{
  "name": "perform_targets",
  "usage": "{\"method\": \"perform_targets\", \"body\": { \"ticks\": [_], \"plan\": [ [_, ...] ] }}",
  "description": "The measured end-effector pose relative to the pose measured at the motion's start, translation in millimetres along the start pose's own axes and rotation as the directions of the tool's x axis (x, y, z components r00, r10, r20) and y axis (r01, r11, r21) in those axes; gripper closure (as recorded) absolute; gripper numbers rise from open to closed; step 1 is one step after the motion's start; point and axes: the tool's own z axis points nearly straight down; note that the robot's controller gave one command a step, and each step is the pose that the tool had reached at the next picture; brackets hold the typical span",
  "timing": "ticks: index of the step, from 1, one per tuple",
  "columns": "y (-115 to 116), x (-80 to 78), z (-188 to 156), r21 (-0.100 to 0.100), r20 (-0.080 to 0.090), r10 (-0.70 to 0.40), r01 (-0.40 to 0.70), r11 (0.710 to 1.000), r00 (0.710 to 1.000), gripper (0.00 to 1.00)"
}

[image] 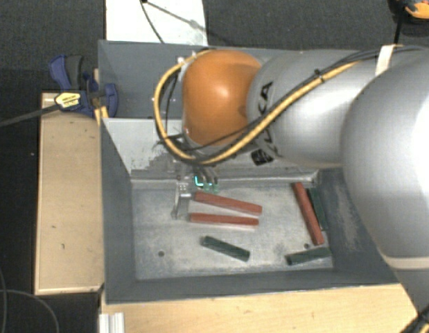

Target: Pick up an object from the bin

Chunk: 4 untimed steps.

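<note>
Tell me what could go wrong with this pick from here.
The jaws are at the left ends of the upper red-brown bar and the lower red-brown bar, which lie close side by side: they might catch both, or push one away and grip neither. An end grip on so long a bar may let it tilt and slip on the lift. A dropped bar could land across the dark green bar just in front.

In the bin [120,207] you count three red-brown bars [223,219]: two together at centre, one at right. You count two dark green bars [225,248] near the front.
</note>
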Motion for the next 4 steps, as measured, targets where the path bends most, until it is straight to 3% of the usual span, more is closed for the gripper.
{"method": "perform_targets", "body": {
  "ticks": [1,3,4],
  "plan": [
    [-1,-2.2,-5,-0.002,0.008,0.004,-0.004,1.0,1.0,0.0],
    [-1,-2.3,-5,-0.001,0.008,0.006,-0.006,1.0,1.0,0.0],
    [-14,6.6,-42,0.0,0.004,-0.033,0.033,0.999,0.999,0.0]
  ]
}}
